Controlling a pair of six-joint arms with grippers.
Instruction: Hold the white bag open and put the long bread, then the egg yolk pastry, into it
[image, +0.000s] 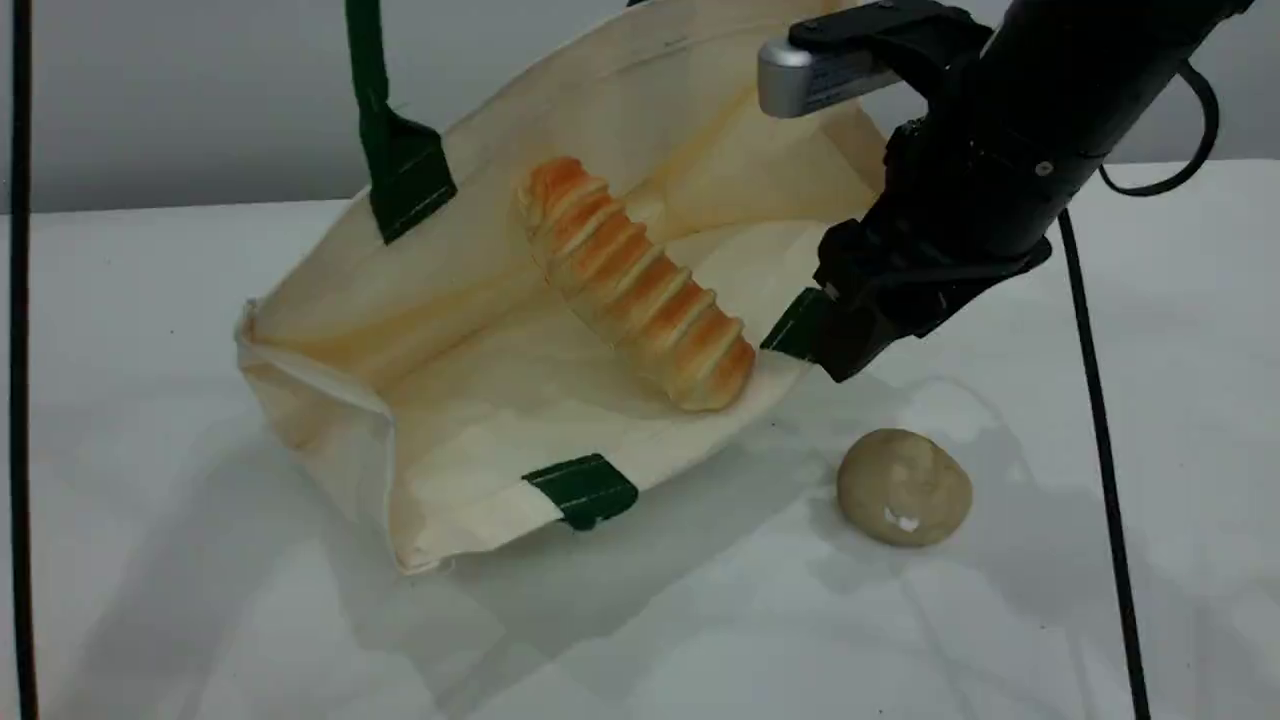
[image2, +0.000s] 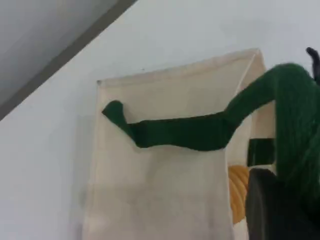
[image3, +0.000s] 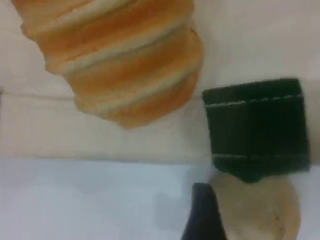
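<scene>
The ridged orange long bread (image: 635, 285) is laid inside the cream-white canvas bag (image: 480, 400), whose green strap (image2: 180, 132) is clamped by the left gripper (image2: 282, 212). The right gripper (image: 845, 355) is spread empty at the bag's rim, near the round beige pastry (image: 903, 487).

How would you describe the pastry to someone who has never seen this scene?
A big white bag lies open on the table. Just right of its mouth sits the pastry. It is a small round beige ball, unlike the long ridged orange bread in the bag.
</scene>
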